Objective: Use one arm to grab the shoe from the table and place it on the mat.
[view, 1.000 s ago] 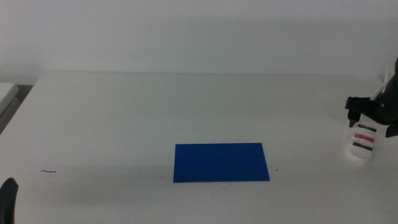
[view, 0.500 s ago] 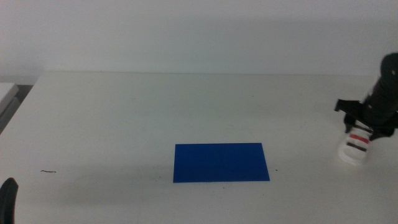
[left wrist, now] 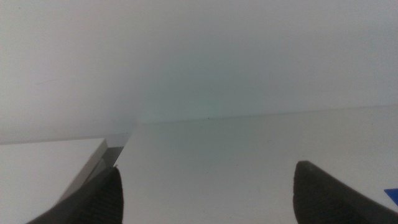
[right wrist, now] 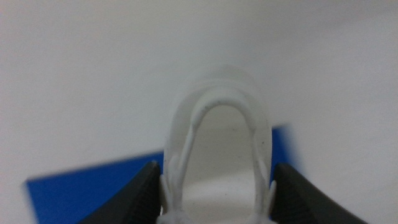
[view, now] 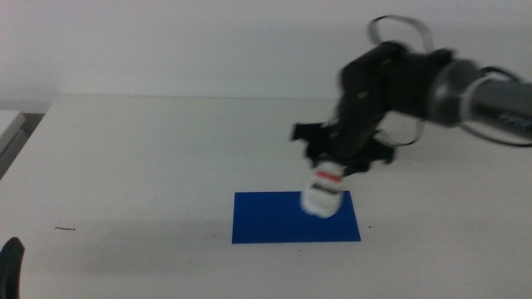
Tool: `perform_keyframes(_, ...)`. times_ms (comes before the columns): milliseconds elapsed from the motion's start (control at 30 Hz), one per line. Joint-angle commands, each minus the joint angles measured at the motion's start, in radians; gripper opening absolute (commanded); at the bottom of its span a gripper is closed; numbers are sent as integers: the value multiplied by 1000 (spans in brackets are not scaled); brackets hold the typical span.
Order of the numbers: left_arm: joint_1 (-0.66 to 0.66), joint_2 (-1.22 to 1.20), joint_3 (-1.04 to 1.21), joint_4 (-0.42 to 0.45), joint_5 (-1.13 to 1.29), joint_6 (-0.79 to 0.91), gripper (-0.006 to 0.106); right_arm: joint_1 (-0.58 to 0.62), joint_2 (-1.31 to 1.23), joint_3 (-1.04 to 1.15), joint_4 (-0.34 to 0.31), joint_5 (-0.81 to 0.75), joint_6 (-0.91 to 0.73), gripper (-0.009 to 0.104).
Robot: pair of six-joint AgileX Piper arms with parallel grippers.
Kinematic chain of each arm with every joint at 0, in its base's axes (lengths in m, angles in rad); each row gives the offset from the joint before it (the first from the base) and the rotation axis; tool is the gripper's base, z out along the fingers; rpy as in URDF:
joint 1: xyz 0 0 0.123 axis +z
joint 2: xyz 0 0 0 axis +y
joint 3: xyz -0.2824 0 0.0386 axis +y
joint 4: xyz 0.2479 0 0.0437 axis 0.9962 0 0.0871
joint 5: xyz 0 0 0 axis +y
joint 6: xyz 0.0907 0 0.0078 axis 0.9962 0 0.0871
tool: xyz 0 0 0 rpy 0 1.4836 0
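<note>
Fingers (view: 331, 170) around shoe (view: 321, 194) above mat (view: 266, 220)

The white table (view: 150, 158) is carrying a blue mat (view: 283, 223), lying flat toward its near middle. A small dark fleck (view: 65, 228) is lying near its left edge.

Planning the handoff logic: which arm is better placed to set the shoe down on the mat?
Right. The right pincer is shut on the shoe, hanging over the mat; the left pincer waits open at the table's near-left edge.
</note>
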Motion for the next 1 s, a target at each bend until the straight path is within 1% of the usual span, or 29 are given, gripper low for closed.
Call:
perform_keyframes(0, 0, 5, 0, -4, -12, -1, 94, 43, 23, -32, -9, 27, 37, 6)
perform_keyframes(267, 0, 5, 0, -4, -12, -1, 94, 51, 26, -34, -8, 14, 44, 6)
perform_keyframes(567, 0, 5, 0, -4, -12, -1, 94, 51, 26, -34, -8, -94, 44, 5)
perform_keyframes(733, 0, 5, 0, -4, -12, -1, 94, 51, 26, -34, 10, -83, 62, 5)
perform_keyframes(800, 0, 5, 0, -4, -12, -1, 94, 51, 26, -34, -1, -27, 186, 5)
perform_keyframes(867, 0, 5, 0, -4, -12, -1, 94, 51, 26, -34, -46, 25, 373, 5)
perform_keyframes(967, 0, 5, 0, -4, -12, -1, 94, 51, 26, -34, -83, 47, 722, 5)
